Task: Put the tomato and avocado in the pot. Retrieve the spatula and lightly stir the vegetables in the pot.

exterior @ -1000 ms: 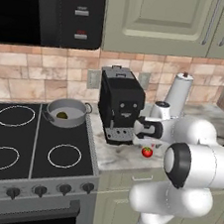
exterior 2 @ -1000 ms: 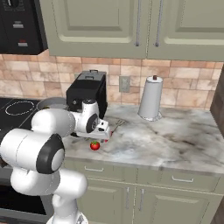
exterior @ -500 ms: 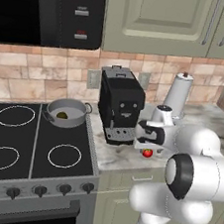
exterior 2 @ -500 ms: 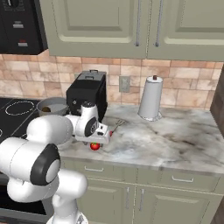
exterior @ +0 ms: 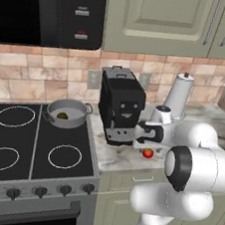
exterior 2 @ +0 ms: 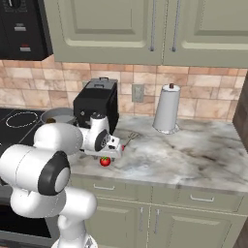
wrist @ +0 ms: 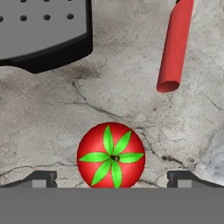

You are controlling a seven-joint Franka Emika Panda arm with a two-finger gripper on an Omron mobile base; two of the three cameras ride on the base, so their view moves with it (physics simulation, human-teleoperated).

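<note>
The two-finger gripper [wrist: 112,179] is spread wide and holds nothing. The small glossy red tomato [wrist: 111,155] sits on the marble counter [wrist: 52,118] directly below it, centred between the two fingertips [wrist: 41,178].

Risk: the round tomato may roll if one fingertip touches first; an off-centre closure could push it toward the counter edge.

Clearances: the black coffee machine base [wrist: 41,35] lies ahead to one side, well apart. The red spatula handle [wrist: 174,46] lies ahead on the other side, near. Descent room appears adequate.

The dark avocado [exterior: 62,115] already rests in the shallow grey pot [exterior: 67,106].
</note>
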